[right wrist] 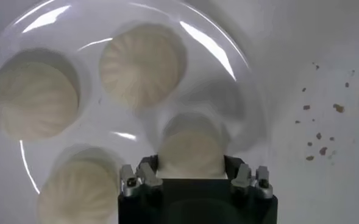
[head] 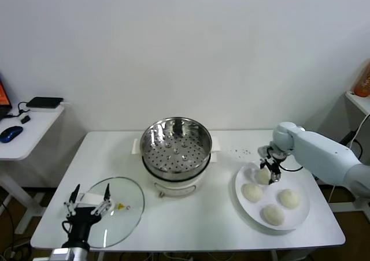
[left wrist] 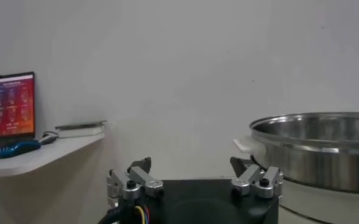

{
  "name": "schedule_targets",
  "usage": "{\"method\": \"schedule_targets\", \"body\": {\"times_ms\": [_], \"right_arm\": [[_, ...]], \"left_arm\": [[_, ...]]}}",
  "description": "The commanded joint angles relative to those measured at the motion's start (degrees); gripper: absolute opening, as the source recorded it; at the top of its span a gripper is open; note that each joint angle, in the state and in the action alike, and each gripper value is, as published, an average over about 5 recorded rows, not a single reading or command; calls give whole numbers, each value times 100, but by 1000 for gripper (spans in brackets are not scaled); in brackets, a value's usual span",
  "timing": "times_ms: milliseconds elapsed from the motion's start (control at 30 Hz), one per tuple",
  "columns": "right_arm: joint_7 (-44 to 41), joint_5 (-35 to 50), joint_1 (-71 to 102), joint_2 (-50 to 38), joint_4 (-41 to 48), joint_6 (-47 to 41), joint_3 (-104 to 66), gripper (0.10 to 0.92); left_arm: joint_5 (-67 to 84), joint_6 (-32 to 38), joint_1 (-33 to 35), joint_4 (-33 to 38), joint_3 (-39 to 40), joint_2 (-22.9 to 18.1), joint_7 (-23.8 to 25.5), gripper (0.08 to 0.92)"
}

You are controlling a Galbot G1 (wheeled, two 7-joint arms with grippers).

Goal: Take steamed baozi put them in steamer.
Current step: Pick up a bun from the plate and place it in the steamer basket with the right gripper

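From the head view, the steamer (head: 176,151) stands at the middle of the table (head: 231,215), its perforated tray bare. A glass lid (head: 118,206) lies flat near the table's front left corner. The left gripper (head: 88,202) waits over that lid, fingers spread apart, holding nothing. To the right sits a white plate (head: 300,215) with four baozi (head: 252,192) on it. The right gripper (head: 269,170) is down at the baozi nearest the steamer — its fingers straddle that bun.

The left wrist view shows the left gripper (left wrist: 194,180) wide open, with the steamer (left wrist: 325,149) beyond it and a side desk (left wrist: 39,155) farther off.

The right wrist view looks down on the plate (right wrist: 228,55): the right gripper (right wrist: 191,173) has one finger on each side of a baozi (right wrist: 188,149) — it has clamped on the bun. Three other baozi (right wrist: 142,64) lie nearby, and crumbs (right wrist: 319,128) dot the table beside the plate.
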State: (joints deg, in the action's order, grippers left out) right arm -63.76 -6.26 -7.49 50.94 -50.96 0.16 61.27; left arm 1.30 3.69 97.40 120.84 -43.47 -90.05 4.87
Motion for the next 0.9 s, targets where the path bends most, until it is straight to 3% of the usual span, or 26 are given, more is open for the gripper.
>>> {"method": "schedule_targets", "body": {"times_ms": [33, 400, 567, 900], "right_arm": [[0, -3, 6, 6, -17, -2, -21, 676], [-28, 101, -751, -266, -870, 268, 76, 670], [-105, 227, -1631, -287, -1381, 811, 395, 670], [-124, 321, -3369, 239, -1445, 1945, 809, 670]], "left_arm": [[0, 2, 7, 9, -2, -6, -1, 823], [4, 19, 16, 2, -24, -9, -9, 823], [-9, 13, 19, 12, -22, -10, -12, 823], [-80, -8, 9, 46, 14, -28, -14, 823]]}}
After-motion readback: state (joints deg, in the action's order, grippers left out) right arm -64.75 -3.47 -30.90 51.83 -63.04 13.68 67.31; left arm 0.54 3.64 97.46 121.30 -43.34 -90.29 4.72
